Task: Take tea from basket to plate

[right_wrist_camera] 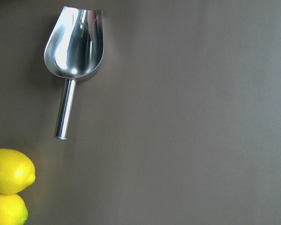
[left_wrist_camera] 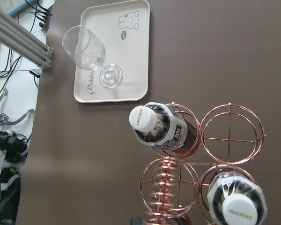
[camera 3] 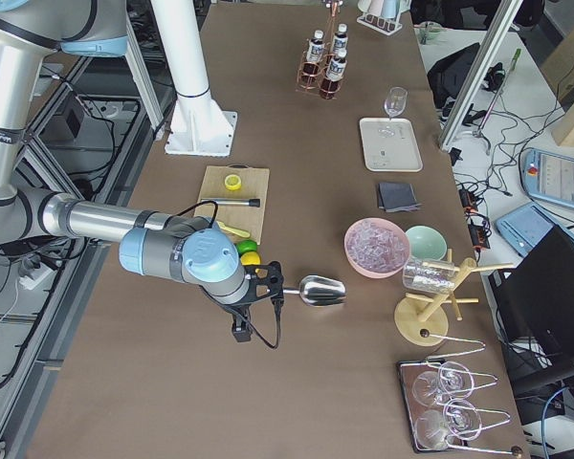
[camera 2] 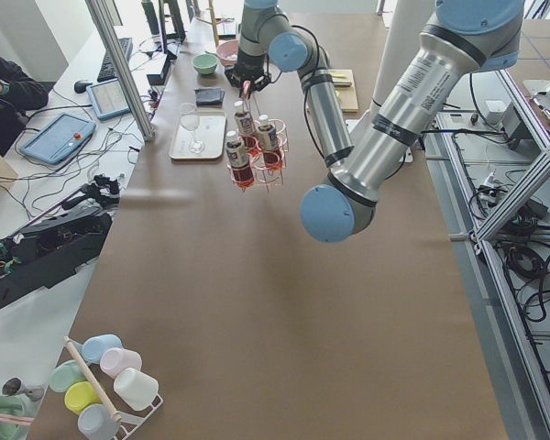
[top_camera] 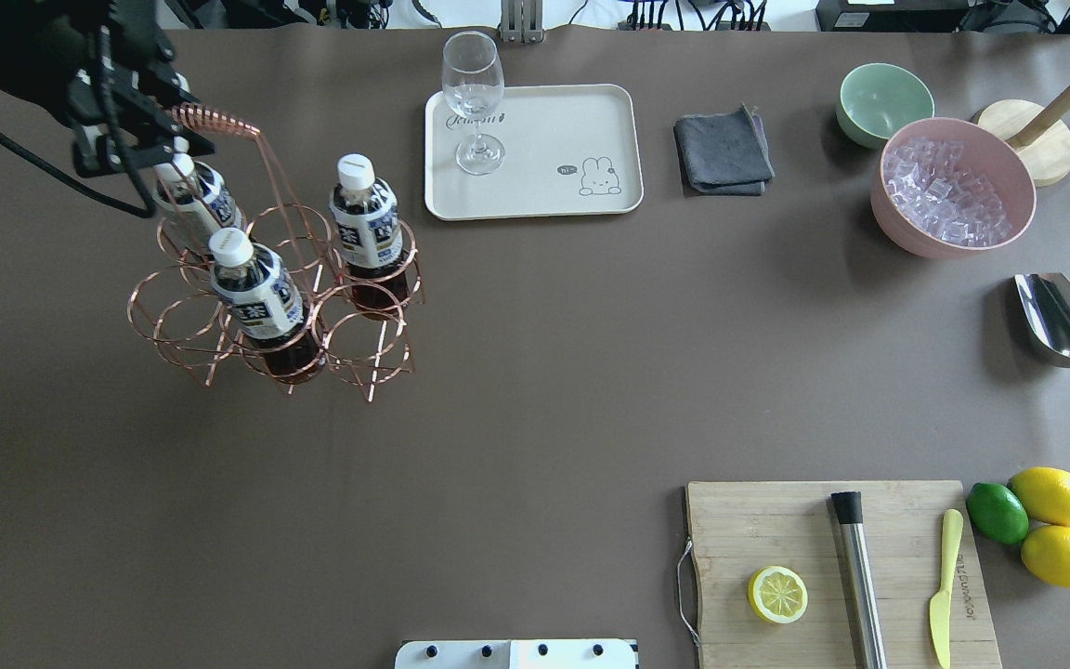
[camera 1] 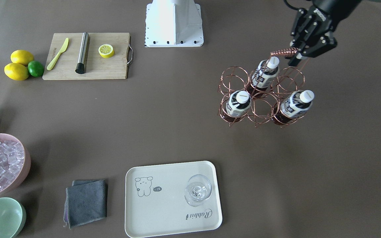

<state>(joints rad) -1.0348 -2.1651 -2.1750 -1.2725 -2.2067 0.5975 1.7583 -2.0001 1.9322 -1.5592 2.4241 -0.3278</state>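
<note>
Tea [top_camera: 365, 218] in basket [top_camera: 317, 295] above brown table [top_camera: 535, 390] (cables [top_camera: 674, 11] beyond)

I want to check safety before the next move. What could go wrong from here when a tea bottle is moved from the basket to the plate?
The left gripper holds the coiled handle of the basket, above the rear tea bottle; it might tip the basket. A wine glass stands on the plate; a bottle set down near it might knock it over.
</note>
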